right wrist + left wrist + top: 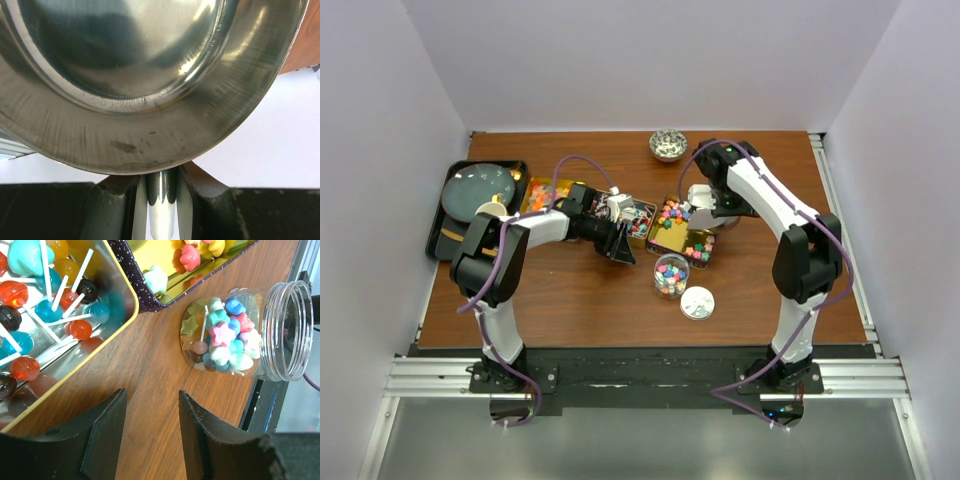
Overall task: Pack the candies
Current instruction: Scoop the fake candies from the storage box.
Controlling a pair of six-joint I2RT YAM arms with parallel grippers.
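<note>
Mostly pastel star-shaped candies [222, 335] half-fill the jar [274, 335].

Wooden surface [150, 365], centre. 10 o'clock: silver tin [125, 305] of round lollipops [50, 310] in red, blue, orange and dark, on white sticks. 12 o'clock: dark speckled tin [132, 275], gold inside, with star-shaped candies [190, 255]. 2 o'clock: clear open jar [287, 330], mouth toward 3 o'clock, pastel stars and one lollipop inside. 6 o'clock: left gripper [150, 405], black jaws apart, nothing between.

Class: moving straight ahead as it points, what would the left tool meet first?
Left tool likely meets bare table between the lollipop tin and the jar, then the purple tin's corner; depth unclear.
</note>
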